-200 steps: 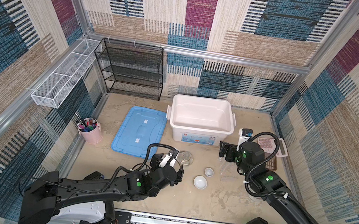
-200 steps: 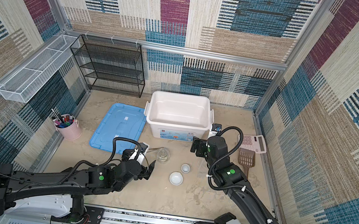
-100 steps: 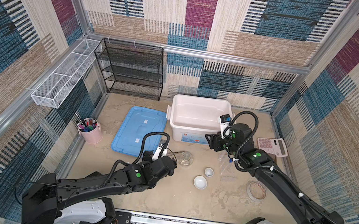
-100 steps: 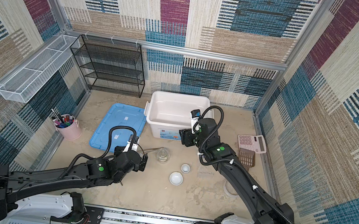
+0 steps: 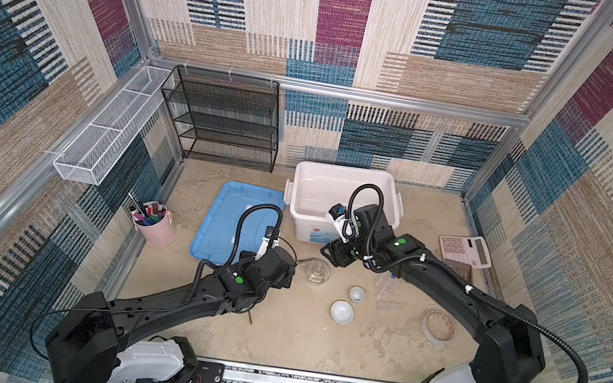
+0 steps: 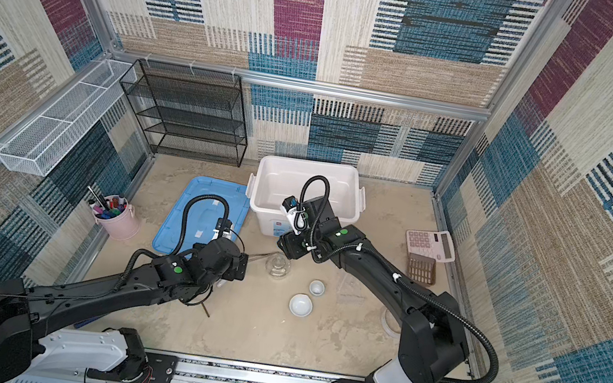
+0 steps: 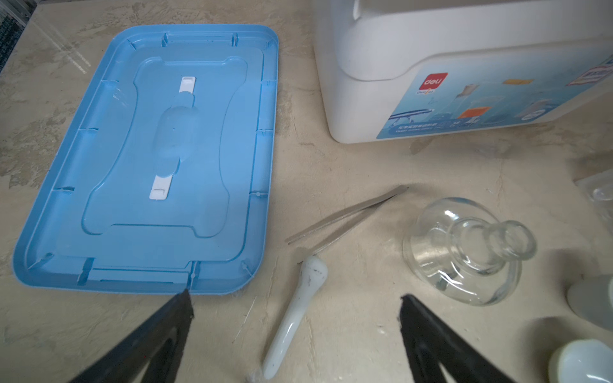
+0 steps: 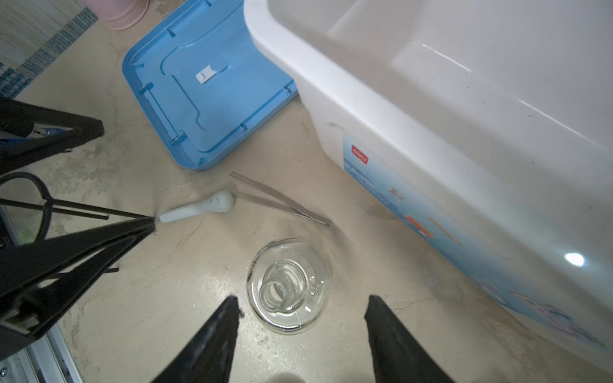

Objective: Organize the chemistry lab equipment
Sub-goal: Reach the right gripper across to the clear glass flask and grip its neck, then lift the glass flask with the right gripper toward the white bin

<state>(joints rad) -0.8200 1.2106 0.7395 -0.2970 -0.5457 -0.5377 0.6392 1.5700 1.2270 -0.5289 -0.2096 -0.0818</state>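
Observation:
A small glass flask [image 5: 317,272] [image 6: 277,265] stands upright on the table in front of the white bin. My right gripper [image 8: 302,298] [image 5: 330,255] hovers just above it, open, with the flask [image 8: 288,285] just ahead of its fingertips. My left gripper [image 7: 295,295] [image 5: 285,271] is wide open over the white pestle [image 7: 295,318], which lies flat between its fingers. Thin tweezers [image 7: 348,215] [image 8: 282,199] lie next to the pestle [image 8: 199,208]. Two white dishes [image 5: 357,294] [image 5: 342,311] sit to the right of the flask. The black ring tripod [image 8: 33,199] is mostly hidden under the left arm.
An open white bin [image 5: 345,174] stands at the back centre, its blue lid [image 5: 232,222] flat to its left. A pink cup of pens [image 5: 155,226] is at the left wall. The calculator [image 5: 463,250] and a tape roll [image 5: 438,326] are on the right. A black mesh shelf [image 5: 224,119] is at the back.
My right arm has swung left from the right side to above the flask, and its jaws have narrowed. The left gripper has drawn back slightly to the left, still wide open.

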